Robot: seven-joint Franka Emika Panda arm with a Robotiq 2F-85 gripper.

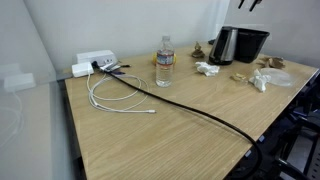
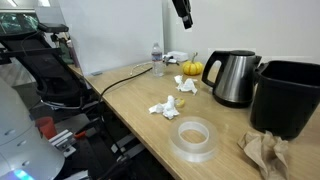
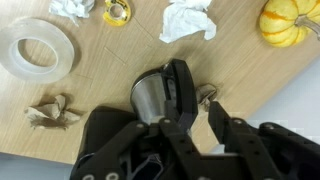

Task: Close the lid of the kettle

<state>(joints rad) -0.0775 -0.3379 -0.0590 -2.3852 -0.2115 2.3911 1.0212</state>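
- A tape roll [image 2: 195,138] and crumpled tissue [image 2: 165,107] are seen nearest on the table [image 2: 130,112].
- The kettle [image 2: 232,78] is set just beside a black box [image 2: 288,95].
- The gripper [image 2: 185,18] is held high above, fingers spread, empty.
- The lid [image 3: 178,85] is shown clearly in the second exterior view, shut.

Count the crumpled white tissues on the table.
2. One tissue lies beside the orange pumpkin; the other tissue sits between it and the clear tape roll. Any behind the kettle would be hidden.
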